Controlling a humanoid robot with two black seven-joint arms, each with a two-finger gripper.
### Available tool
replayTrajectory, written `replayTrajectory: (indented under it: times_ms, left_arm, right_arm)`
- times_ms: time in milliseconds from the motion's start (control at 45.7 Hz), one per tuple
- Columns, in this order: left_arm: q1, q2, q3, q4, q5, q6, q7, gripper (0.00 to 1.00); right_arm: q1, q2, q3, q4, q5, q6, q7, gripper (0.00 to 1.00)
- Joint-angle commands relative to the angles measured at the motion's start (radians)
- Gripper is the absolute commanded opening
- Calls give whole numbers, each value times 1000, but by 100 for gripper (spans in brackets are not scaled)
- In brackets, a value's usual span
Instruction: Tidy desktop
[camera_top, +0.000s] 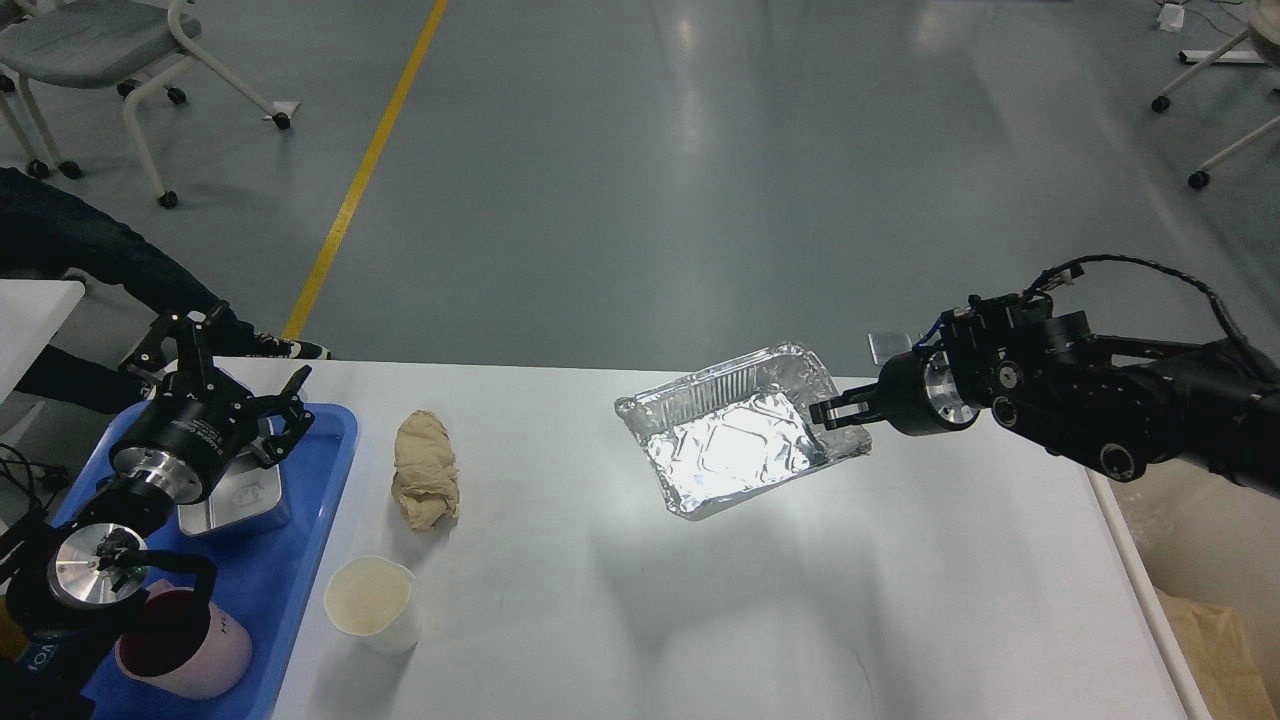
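The white desktop (640, 620) fills the lower view. My right gripper (835, 412) is shut on the right rim of a crumpled aluminium foil tray (735, 450), holding it tilted just above the desktop's middle-right. A crumpled beige paper wad (424, 470) and an empty white paper cup (370, 603) lie on the desktop's left part. My left gripper (228, 385) stands open over the blue tray (300, 540), above a small metal box (240, 500), with nothing between its fingers.
A pink cup (185, 650) stands in the blue tray's near end, under my left arm. A beige bin (1190, 540) holding brown paper (1215, 640) sits off the desktop's right edge. Chairs stand on the grey floor beyond.
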Motion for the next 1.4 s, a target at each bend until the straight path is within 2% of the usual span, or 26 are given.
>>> replayTrajectory:
  times_ms: [0,241,525,700,765,918,1028,1268,1378]
  left_arm:
    - [0,-3,0,-1,0,-1,0,96]
    - [2,5,14,-1,0,4,1,96]
    - [9,48,18,-5,2,36,23,96]
    - [15,85,20,-56,2,42,69,96]
    - [45,120,20,-96,2,42,87,96]
    - [106,218,18,-128,2,36,92,96]
    - [158,298,8,-144,2,31,92,96]
    - [278,395,-65,-148,0,-12,93,96]
    - [347,439,-134,-148,-2,-65,101,96]
  right_arm:
    - [24,73,-24,-55,40,0,-1,0]
    - [40,180,-104,-179,176,-5,-3,0]
    - [86,244,-230,-186,336,-44,-7,0]
    - [141,326,-397,-218,495,-83,-9,0]
    - [167,360,-460,-235,587,-92,-7,0]
    - [204,399,-584,-229,713,-129,-1,0]
    - [216,403,-627,-206,741,-153,0,0]
    - [221,400,-658,-124,759,-192,0,0]
    - [221,398,-665,-80,759,-213,-1,0]
